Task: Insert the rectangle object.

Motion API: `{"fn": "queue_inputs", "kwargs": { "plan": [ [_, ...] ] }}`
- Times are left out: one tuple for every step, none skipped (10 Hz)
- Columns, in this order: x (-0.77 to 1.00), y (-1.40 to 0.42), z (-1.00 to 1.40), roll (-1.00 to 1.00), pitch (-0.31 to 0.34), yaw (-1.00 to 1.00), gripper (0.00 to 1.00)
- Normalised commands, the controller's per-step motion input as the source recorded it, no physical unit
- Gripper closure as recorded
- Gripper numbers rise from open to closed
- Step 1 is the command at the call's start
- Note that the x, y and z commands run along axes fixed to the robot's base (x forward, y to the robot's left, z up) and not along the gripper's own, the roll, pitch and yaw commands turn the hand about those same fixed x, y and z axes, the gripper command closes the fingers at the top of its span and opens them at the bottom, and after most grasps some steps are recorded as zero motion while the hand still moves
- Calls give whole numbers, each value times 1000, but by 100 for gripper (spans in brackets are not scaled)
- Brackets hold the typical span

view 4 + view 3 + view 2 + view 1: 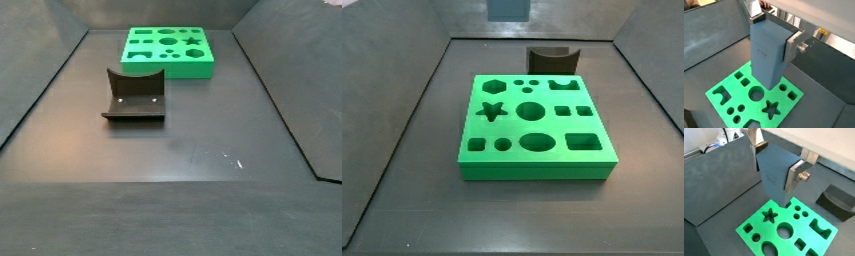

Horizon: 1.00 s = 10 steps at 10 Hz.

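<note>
Your green board shows every cutout empty. Above it the gripper hangs, jaws pinching the rectangle object upright, clear of the board. A side view and a wrist view show the dark curved block well apart from the board.

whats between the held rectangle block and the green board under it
Nothing: in both wrist views the gripper holds the rectangle object above the green board, with only open air between.
</note>
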Motion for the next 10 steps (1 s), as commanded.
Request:
{"fn": "queue_inputs", "kwargs": {
  "plan": [
    [149, -283, -183, 0, -99, 0, 100],
    [751, -409, -989, 114, -23, 0, 100],
    [889, -323, -966, 76, 0, 0, 100],
    [994, -249, -900, 69, 0, 0, 100],
    [1000, -274, -869, 70, 0, 0, 100],
    [1000, -183, -777, 13, 0, 0, 100],
    [1000, -129, -711, 63, 41, 0, 100],
    [951, -57, -577, 154, 160, 0, 100],
    [643, -3, -554, 254, 213, 0, 100],
    [497, 0, -660, 184, 150, 66, 100]
  ]
}}
